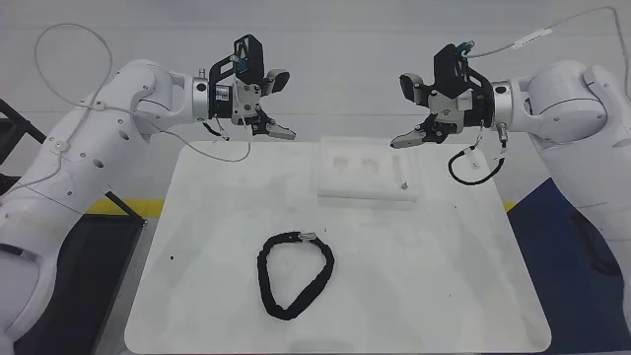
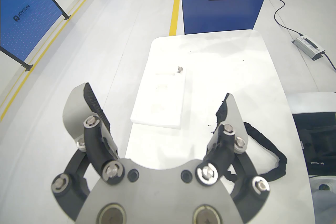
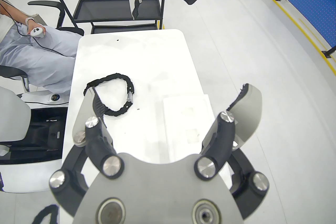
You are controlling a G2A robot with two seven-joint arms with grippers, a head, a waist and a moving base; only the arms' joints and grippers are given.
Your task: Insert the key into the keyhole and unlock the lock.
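While left claw (image 1: 274, 130) gapes, lock (image 1: 295, 275) (looped) apart

Near me the lock (image 1: 295, 276), farther off the tray (image 1: 370, 182).
Both lie on my table (image 1: 444, 286); the tray sits right of the lock, with the key (image 1: 403, 184) on its right end.
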